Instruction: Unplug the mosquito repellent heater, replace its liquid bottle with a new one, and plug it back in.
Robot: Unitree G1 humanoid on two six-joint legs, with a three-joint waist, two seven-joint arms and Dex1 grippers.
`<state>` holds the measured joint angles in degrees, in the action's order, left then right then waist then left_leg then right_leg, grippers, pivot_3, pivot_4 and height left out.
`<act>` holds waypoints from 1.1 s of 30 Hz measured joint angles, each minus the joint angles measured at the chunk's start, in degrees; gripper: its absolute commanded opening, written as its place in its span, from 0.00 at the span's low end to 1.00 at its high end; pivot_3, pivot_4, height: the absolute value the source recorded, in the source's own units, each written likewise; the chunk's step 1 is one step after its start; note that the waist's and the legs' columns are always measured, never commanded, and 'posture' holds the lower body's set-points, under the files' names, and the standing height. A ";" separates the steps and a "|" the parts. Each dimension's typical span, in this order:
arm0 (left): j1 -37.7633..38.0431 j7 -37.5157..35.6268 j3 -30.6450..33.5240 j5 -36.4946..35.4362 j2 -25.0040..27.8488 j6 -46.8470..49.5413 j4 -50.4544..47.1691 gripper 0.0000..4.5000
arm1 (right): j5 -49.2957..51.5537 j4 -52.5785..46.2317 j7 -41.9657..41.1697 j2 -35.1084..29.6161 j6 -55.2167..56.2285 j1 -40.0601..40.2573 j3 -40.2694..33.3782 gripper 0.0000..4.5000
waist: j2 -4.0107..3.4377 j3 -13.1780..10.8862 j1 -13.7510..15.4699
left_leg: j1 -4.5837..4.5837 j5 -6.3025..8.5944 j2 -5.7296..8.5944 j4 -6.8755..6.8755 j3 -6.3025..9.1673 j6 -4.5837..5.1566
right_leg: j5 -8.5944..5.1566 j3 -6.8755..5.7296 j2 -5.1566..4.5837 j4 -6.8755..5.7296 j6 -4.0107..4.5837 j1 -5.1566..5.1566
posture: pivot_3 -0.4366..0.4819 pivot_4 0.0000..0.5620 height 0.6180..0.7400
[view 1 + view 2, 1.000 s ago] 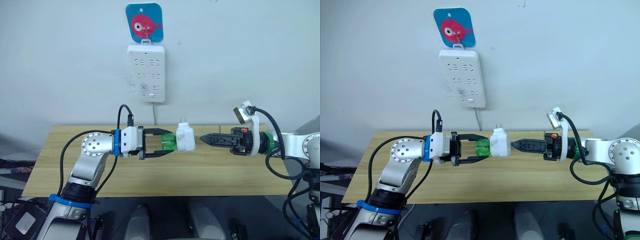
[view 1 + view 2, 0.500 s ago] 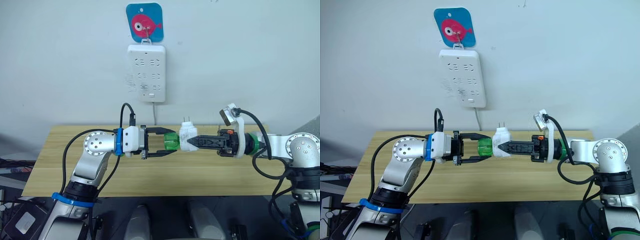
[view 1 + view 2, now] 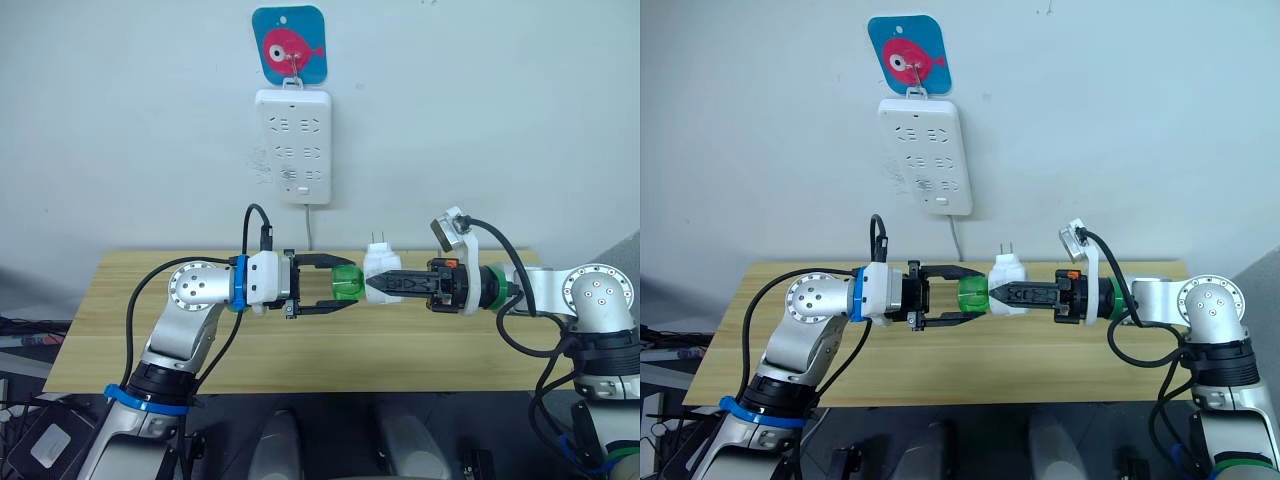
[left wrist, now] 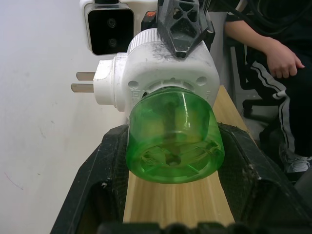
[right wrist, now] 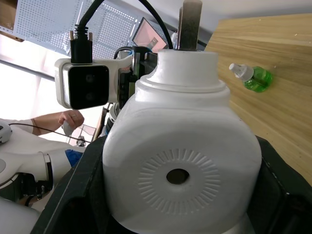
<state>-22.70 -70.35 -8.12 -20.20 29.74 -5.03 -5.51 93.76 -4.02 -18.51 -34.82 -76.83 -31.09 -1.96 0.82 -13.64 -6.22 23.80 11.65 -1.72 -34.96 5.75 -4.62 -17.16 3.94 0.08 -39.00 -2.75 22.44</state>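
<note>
The small white rounded plastic mosquito repellent heater (image 3: 380, 272) is unplugged and held in the air above the light wooden table (image 3: 150, 330), between both arms, prongs up. The left gripper (image 3: 335, 283) is clenched on the green translucent liquid bottle (image 3: 346, 282) still seated in the heater. The right gripper (image 3: 372, 285) grasps the heater body from the opposite side. Bottle axis runs horizontally, in line with both grippers, so separation likely calls for twisting or pulling along that line. A second green bottle (image 5: 250, 77) lies on the table. The tall white power strip (image 3: 292, 146) hangs on the wall behind.
</note>
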 measured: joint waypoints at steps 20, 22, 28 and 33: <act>-5.25 -2.45 0.15 -12.74 7.83 32.45 -1.03 1.00 | 2.72 -1.86 -0.43 -0.16 1.39 0.00 1.35 0.67 | 0.00 -0.07 -0.01 | 0.02 0.00 -0.03 0.03 0.05 -0.01 | 0.03 -0.05 0.01 -0.01 0.06 0.07 | 0.36 0.38 0.97; -2.55 -2.04 0.29 -7.66 6.86 22.35 -0.60 1.00 | 4.57 -1.62 0.24 -0.18 1.59 0.00 1.27 0.67 | 0.01 -0.07 0.19 | 0.07 0.00 -0.03 0.03 0.04 -0.01 | 0.03 -0.05 0.00 -0.01 0.07 0.10 | 0.36 0.38 0.97; -1.81 0.80 2.16 -2.12 1.02 2.70 -0.75 1.00 | 6.97 -0.10 3.00 -0.29 2.98 0.00 1.18 0.67 | 0.05 -0.09 1.49 | 0.11 0.00 0.01 -0.03 -0.02 -0.01 | 0.04 0.00 -0.03 -0.01 0.06 0.11 | 0.36 0.38 0.97; -2.73 1.52 2.49 -1.20 -0.80 -3.78 -0.52 1.00 | 8.02 -0.03 4.07 -0.58 3.71 0.00 1.18 0.67 | 0.05 -0.09 1.45 | 0.11 0.00 0.01 -0.03 -0.01 0.00 | 0.04 -0.02 -0.02 -0.03 0.06 0.12 | 0.36 0.38 0.97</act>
<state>-25.43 -68.84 -5.63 -21.40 28.94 -8.81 -6.03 101.78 -4.05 -14.44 -35.40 -73.12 -31.09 -0.78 0.87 -13.74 -4.77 23.91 11.65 -1.72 -34.99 5.74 -4.63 -17.12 3.92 0.06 -39.02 -2.70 22.56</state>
